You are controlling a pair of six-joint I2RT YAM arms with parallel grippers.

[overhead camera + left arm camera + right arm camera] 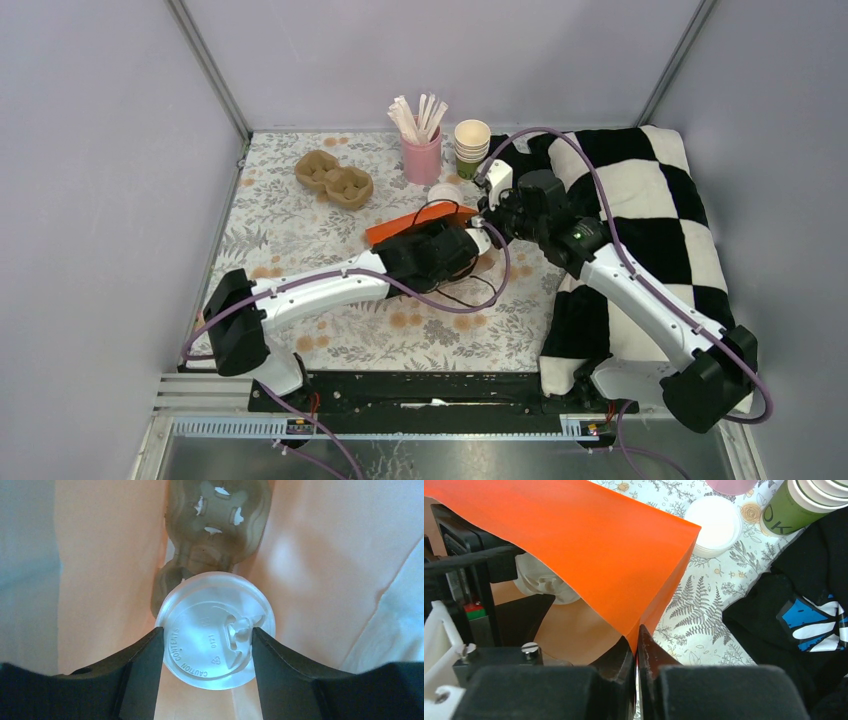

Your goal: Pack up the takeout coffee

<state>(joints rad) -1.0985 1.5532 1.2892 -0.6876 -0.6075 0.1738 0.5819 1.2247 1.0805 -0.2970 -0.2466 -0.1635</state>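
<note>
At the far left of the worktop (300, 240) a brown pulp cup carrier (335, 178) sits on the flowered covering, well apart from the arms. The left arm reaches in from the near left corner, and its end goes into the mouth of an orange bag (412, 222) lying near the middle.

The left wrist view, lit orange by the bag walls, shows the left claw (207, 632) about half spread. One black finger (145, 665) presses each side of the takeout coffee (215, 630), so the claw is holding it. Only the round white lid (200, 610) faces the camera, and the cup body behind it is hidden. Past the lid a brownish moulded tray (217, 525) shows between the bag walls. Whether it touches the lid I cannot tell.

Straight behind the bag, at the far side, stands a pink cup of white sticks (421, 150). A low pile of spare white lids (445, 193) lies nearer, and a stack of green-sided cups (471, 145) stands beside it.

The right claw (638, 635) is pinched narrow on the bag's corner edge. Its jaws are closed, with the orange sheet caught between them. In the top view it meets the bag at its right end (483, 222).

A black-and-white checked cloth (640, 200) covers the right of the worktop, under the right arm.
</note>
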